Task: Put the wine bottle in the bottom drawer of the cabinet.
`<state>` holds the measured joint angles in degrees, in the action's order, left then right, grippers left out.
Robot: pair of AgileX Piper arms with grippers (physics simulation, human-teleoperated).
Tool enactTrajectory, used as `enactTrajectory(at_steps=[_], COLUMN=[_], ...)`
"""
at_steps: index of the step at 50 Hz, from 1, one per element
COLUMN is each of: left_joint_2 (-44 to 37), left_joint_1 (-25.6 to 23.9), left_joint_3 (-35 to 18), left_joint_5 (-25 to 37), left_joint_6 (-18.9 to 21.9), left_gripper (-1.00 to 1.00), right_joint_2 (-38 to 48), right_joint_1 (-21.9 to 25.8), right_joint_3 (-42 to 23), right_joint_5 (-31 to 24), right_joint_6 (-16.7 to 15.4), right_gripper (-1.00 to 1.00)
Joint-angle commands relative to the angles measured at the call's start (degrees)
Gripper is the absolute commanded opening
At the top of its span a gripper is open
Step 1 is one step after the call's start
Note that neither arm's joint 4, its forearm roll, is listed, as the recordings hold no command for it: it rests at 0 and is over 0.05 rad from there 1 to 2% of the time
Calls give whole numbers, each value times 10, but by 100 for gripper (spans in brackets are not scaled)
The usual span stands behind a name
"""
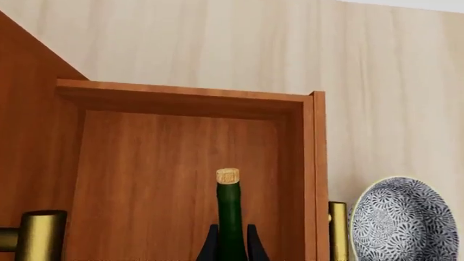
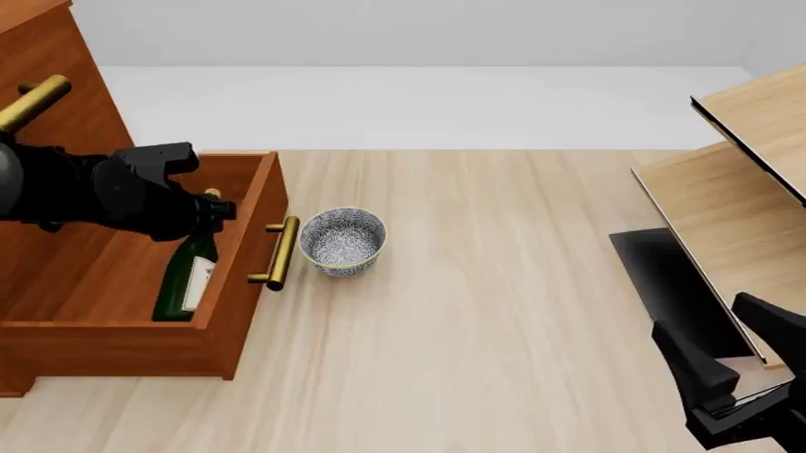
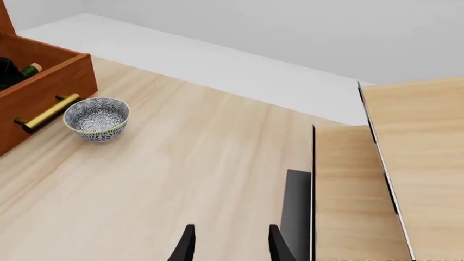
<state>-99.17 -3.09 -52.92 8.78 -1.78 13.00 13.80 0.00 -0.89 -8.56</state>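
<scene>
Front view, step in hand: lowering the wine bottle [image 2: 187, 276] into the bottom drawer [image 2: 247, 283] of the cabinet [image 2: 51, 123]; by the look of it, nearly done.
Left, bottle's place: inside the open drawer, leaning, base down toward the near side, gold cap up by the left gripper [image 2: 208, 209]; label facing up and right.
Left, doing it well: best to ease the neck down until the glass lies along the drawer floor, then part the fingers only once the weight rests on wood; letting go from this tilt risks a roll or a knock against the drawer wall.
Left claw: clamped on the bottle's neck just below the cap, seen plainly in the left wrist view with the dark fingers [image 1: 255, 242] pressed to either side of the green glass [image 1: 230, 217]; narrow spread, nothing else touched.
Middle, bystander: grey speckled bowl [image 2: 340, 241] just beside the drawer's brass handle [image 2: 279, 253], apart from it; worth keeping the arm's retreat clear of the rim.
Right claw: right gripper [image 3: 230, 244] idle above bare table [image 3: 181, 174], fingers apart, holding nothing, well away from the drawer.
Right, surroundings: pale shelf unit [image 2: 743, 217] near that arm, not involved.
</scene>
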Motion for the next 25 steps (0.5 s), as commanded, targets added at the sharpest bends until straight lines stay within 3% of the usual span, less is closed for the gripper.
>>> enactTrajectory(at_steps=[1,13,15,16,18,19,25], left_joint_2=[-9,-9,-7,-9,-7,-8,-9], left_joint_1=[3,3,8,3,16,9,13], left_joint_3=[18,18,18,16,19,18,19], left_joint_5=[5,5,2,4,-2,1,1], left_joint_6=[5,0,15,-4,25,10,14], left_gripper=[-100,-100,-100,-100,-100,-100,-100], right_joint_2=[-7,-8,-8,-4,-3,-4,2], right_joint_1=[0,0,0,1,1,1,1], right_joint_3=[0,0,0,0,0,0,0], right_joint_5=[-7,-8,-9,-5,-3,-5,0], right_joint_6=[0,0,0,-1,1,-1,-1], right_gripper=[100,100,100,100,100,100,100])
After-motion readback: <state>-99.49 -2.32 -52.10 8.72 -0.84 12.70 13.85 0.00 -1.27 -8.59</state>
